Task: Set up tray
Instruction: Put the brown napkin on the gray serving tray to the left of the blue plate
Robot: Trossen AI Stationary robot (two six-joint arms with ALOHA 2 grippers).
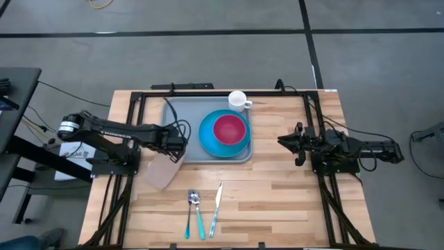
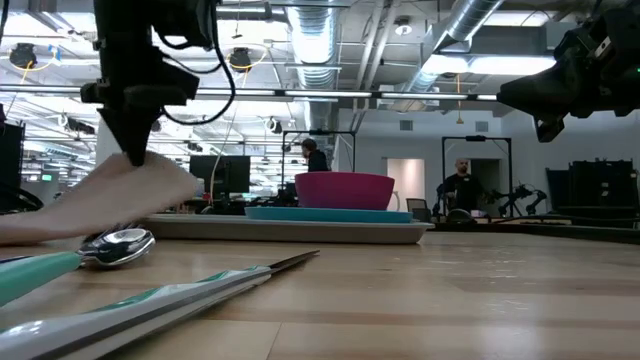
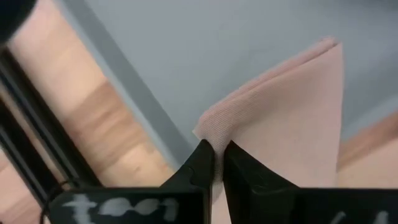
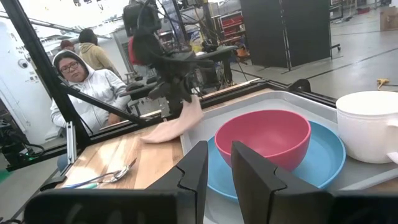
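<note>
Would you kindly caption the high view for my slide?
Left gripper pinches a tan napkin beside the tray; right gripper waits open.

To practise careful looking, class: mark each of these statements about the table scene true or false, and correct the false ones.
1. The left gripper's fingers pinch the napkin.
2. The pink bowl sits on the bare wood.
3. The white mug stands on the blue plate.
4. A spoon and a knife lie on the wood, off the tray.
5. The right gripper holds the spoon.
1. True: the left gripper is shut on the napkin, lifting one edge.
2. False: the pink bowl sits on the blue plate, which lies in the tray.
3. False: the white mug stands at the tray's far edge, beside the plate.
4. True: the spoon and knife lie on the wood nearer the front.
5. False: the right gripper holds nothing and hangs above the table, right of the tray.
</note>
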